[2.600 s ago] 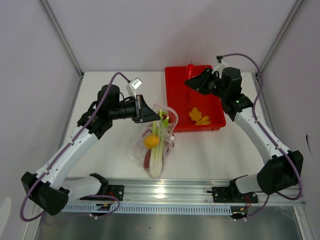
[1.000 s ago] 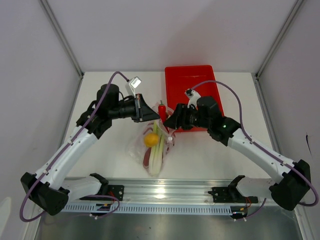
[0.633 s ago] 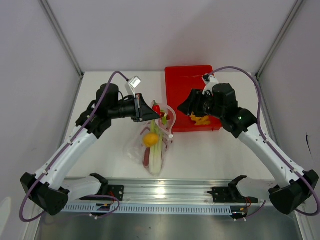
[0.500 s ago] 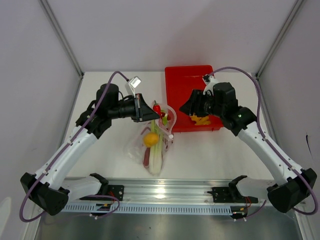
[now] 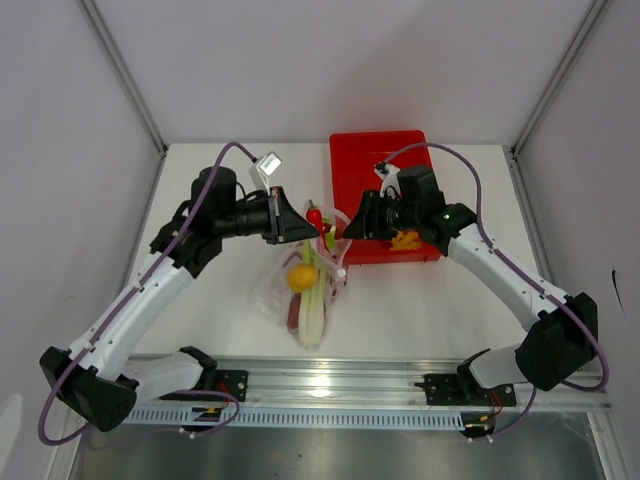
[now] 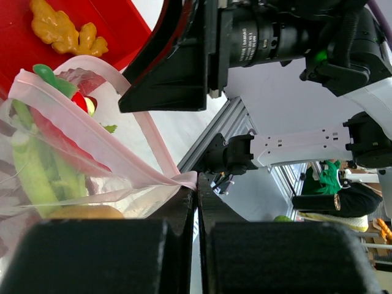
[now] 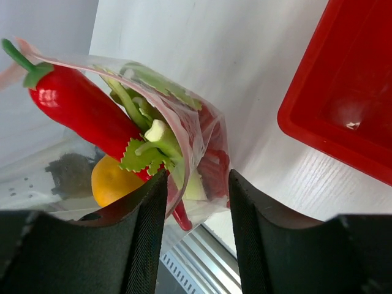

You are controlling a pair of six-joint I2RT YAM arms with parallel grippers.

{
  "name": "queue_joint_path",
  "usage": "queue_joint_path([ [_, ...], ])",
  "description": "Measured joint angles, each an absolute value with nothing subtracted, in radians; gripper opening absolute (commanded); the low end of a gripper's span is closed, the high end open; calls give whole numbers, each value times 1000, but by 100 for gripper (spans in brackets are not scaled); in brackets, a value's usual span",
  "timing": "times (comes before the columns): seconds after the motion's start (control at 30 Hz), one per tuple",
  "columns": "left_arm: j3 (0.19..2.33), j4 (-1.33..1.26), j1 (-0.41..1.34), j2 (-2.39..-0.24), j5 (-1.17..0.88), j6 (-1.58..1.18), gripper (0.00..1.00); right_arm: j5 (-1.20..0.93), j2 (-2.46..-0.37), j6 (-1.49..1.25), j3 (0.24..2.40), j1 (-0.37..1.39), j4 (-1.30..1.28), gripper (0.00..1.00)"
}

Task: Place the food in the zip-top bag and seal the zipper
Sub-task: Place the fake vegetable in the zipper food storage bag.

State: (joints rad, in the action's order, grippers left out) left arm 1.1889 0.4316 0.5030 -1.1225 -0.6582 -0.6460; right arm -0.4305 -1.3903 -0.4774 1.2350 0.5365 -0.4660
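Bag [image 5: 300, 292] in the top view is held up by the left claw, just left of the red tray [image 5: 375, 170], mouth toward the far side. I see a stalk [image 5: 314, 315] and a round yellow piece [image 5: 302, 278] inside it, and a red pepper [image 5: 316, 216] poking out of the mouth. Yellow pieces [image 5: 405, 240] sit in the tray's near corner. The left claw [image 5: 292, 228] meets the mouth from the left; the right claw [image 5: 348, 225] faces it from the right, above the tray's left rim.

Left wrist view. The left claw [image 6: 196, 190] is clenched on the bag [image 6: 92, 162], pinching a fold of the pinkish zipper [image 6: 67, 113] between its tips. Both lips of the mouth spread away from the pinch, with the pepper [image 6: 76, 101] and stalk [image 6: 37, 171] between them. The yellow pieces [image 6: 64, 33] lie beyond, in the tray [image 6: 116, 24].

Right wrist view. The right claw [image 7: 197, 174] is released, its fingers [image 7: 144, 245] standing apart with the bag's [image 7: 190, 122] side in the gap; I cannot tell whether they touch the film. The pepper [image 7: 79, 107] sticks out with its stem past the rim, the round yellow piece [image 7: 110, 180] beneath it. The tray [image 7: 343, 92] fills the right edge, apart from the bag.
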Motion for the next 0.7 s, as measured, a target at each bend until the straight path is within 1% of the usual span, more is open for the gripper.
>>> queue_joint_path([
  [0.03,1189,432,503,-1121,-658,-646,1,-434,-1398,-478,1235,541,-465,46],
  [0.13,1192,434,503,-1118,-659,-646,1,-446,-1415,-477,1235,562,-460,36],
  [0.17,1193,434,503,-1117,-659,-646,1,-448,-1421,-477,1237,569,-459,24],
  [0.27,1193,434,503,-1116,-658,-646,1,-458,-1446,-475,1248,583,-452,0],
  [0.4,1202,449,503,-1113,-657,-643,1,-448,-1467,-470,1295,585,-469,0],
  [0.57,1260,485,503,-1105,-627,-619,1,-404,-1471,-429,1505,595,-581,0],
  [0.7,1270,483,503,-1066,-586,-616,1,-395,-1431,-412,1591,604,-603,0],
])
